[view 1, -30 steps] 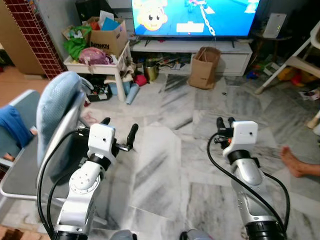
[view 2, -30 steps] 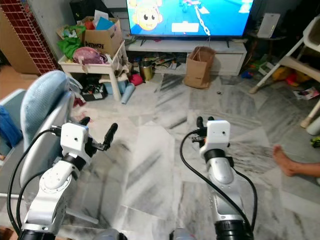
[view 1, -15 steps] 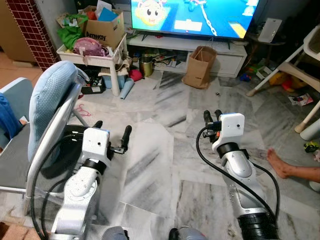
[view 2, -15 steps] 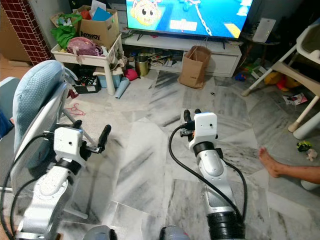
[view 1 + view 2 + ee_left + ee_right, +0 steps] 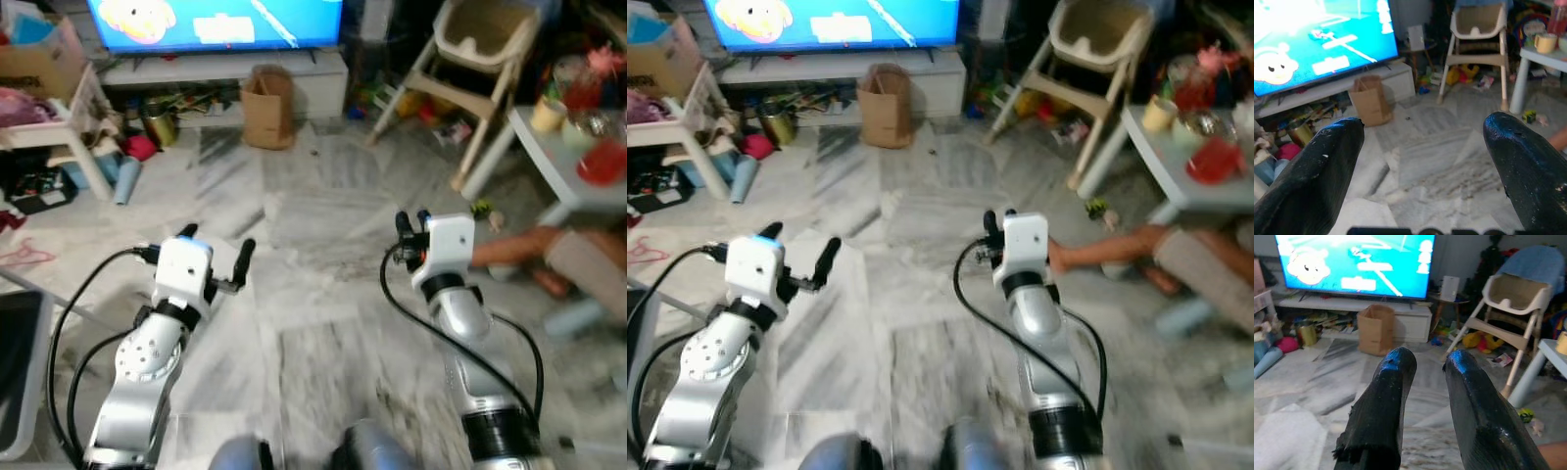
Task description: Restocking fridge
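My left gripper (image 5: 217, 245) is held out low over the grey marble floor (image 5: 323, 196), open, with nothing between its wide-set fingers (image 5: 1327, 161). My right gripper (image 5: 412, 222) is raised at about the same height. In the right wrist view its fingers (image 5: 1388, 396) stand close together and hold nothing. Both point toward the television (image 5: 216, 20) and the brown paper bag (image 5: 266, 93) under it. The picture is blurred by motion.
A white high chair (image 5: 480, 59) stands at the back right. A pale table (image 5: 578, 157) with red items and a cup is at the far right. A person's leg (image 5: 529, 257) lies on the floor just right of my right arm. A cluttered low table (image 5: 49, 132) is at the left.
The camera has swung to the right: the blue chair has left the picture, and the high chair and pale table have come in. Both arms keep their pose.
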`<state>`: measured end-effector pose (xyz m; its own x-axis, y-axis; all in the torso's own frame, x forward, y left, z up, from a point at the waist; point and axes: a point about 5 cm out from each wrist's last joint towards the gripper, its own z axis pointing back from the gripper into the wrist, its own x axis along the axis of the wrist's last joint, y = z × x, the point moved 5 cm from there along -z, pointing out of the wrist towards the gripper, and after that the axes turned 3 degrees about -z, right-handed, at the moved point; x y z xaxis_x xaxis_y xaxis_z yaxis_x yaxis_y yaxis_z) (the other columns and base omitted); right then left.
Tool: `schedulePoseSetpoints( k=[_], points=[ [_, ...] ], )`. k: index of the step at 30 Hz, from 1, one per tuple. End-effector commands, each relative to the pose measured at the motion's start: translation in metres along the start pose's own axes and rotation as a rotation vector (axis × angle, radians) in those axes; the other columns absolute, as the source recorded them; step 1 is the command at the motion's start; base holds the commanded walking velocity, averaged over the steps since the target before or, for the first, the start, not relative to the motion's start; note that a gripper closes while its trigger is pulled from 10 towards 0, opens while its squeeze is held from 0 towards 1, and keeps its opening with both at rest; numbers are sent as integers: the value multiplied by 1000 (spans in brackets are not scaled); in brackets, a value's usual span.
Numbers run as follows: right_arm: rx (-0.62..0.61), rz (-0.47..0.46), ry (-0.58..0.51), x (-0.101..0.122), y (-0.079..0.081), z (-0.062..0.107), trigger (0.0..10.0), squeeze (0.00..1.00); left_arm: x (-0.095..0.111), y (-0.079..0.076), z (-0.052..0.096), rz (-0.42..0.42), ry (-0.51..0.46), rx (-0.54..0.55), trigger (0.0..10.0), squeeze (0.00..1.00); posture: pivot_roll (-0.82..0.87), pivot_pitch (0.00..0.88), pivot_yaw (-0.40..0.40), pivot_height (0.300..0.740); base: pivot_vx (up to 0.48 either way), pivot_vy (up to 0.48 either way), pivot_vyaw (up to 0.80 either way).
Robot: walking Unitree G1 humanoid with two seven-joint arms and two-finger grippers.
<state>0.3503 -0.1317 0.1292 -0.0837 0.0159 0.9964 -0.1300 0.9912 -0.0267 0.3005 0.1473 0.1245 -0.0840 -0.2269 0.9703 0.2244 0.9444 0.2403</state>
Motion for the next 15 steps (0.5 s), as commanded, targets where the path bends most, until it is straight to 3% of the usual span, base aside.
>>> schedulePoseSetpoints(
  k=[1, 8, 15],
  points=[
    [-27, 16, 21, -6, -9, 5, 10000, 0, -3, -3, 1, 9, 16, -3, 10000, 0, 84, 120, 7, 740, 0, 0, -800],
    [-49, 9, 50, -17, -13, 14, 10000, 0, -10, -8, 4, 24, 40, -16, 10000, 0, 84, 91, 19, 740, 0, 0, -800],
    [-59, 5, 41, -15, -12, 13, 10000, 0, -10, -13, 4, 28, 42, -37, 10000, 0, 73, 92, 28, 740, 0, 0, -800]
  ],
)
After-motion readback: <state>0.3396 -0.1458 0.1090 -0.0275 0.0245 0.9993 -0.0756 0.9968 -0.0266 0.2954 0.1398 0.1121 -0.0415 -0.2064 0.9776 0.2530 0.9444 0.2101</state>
